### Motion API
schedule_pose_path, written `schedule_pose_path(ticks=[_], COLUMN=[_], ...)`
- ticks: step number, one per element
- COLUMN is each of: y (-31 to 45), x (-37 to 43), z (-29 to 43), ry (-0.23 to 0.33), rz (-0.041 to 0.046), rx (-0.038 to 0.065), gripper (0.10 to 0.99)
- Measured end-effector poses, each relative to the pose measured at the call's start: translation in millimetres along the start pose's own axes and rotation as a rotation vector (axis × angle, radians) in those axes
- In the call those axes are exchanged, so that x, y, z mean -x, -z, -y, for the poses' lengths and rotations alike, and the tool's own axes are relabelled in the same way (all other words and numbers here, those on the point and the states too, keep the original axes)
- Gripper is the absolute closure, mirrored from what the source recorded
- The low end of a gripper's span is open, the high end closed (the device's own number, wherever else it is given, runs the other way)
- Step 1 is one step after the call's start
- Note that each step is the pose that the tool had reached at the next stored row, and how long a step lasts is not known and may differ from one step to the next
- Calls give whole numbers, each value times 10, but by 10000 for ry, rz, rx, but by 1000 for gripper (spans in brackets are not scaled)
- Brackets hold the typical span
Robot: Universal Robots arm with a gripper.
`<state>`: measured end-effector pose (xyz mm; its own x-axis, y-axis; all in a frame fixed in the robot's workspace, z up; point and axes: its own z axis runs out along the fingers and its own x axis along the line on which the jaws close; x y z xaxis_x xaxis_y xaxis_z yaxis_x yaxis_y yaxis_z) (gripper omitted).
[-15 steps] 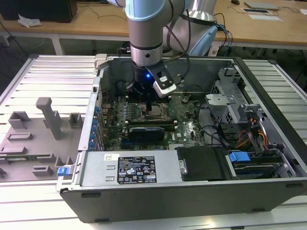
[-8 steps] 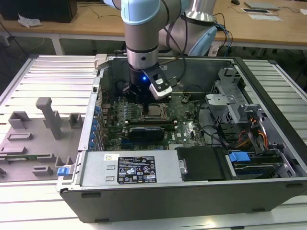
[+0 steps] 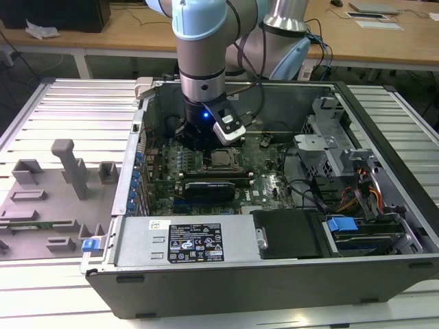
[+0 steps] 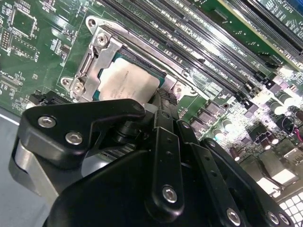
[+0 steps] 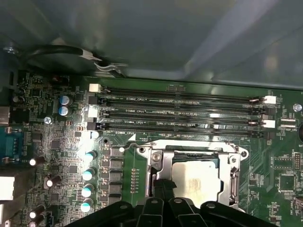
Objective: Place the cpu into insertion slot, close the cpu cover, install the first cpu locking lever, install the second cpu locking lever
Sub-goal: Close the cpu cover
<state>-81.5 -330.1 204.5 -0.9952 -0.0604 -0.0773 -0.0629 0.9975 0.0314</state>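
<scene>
1. Gripper state: my gripper (image 4: 163, 97) appears clenched, fingertips together and grasping nothing. Its tip stands at the near edge of the socket assembly; I cannot tell whether it touches.

2. Task items: the cpu (image 4: 128, 82) lies flat just beyond my fingertips, seated in the insertion slot. The cpu cover (image 4: 102, 49) lies down around it, and the silver top shows through the opening. I cannot tell whether either locking lever is latched.

3. Hazards, as I judge them:
- Downward force off the cover edge would fall on the cpu top or the motherboard (image 5: 128, 175), risking bent contacts.
- A sideways slip off smooth metal could carry my fingertips towards the memory slots (image 5: 180, 111) beyond the socket.
- A cover not fully flat could make a lever bind.
</scene>
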Motion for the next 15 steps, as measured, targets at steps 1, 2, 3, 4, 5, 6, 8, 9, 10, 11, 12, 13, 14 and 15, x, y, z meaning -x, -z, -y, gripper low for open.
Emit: schedule_pose_path(ticks=[1, 2, 3, 4, 5, 6, 8, 9, 10, 11, 12, 13, 14, 15], y=[-1, -1, -2, -2, -3, -3, 6, 19, 32, 49, 51, 51, 52, 53], x=[1, 4, 9, 16, 19, 21, 27, 28, 28, 29, 30, 30, 30, 30], z=[0, 1, 1, 1, 1, 1, 0, -1, 0, 0, -1, -1, -1, 0], ry=[18, 39, 57, 92, 102, 109, 116, 117, 117, 117, 117, 117, 117, 118], rz=[-1, -2, -2, -1, -1, -2, 4, 7, 1, -1, 0, 2, 1, 0], rx=[3, 5, 7, 9, 10, 11, 17, 18, 14, 12, 14, 15, 15, 13], gripper=[980, 980, 980, 980, 980, 980, 980, 980, 980, 980, 980, 980, 980, 980])
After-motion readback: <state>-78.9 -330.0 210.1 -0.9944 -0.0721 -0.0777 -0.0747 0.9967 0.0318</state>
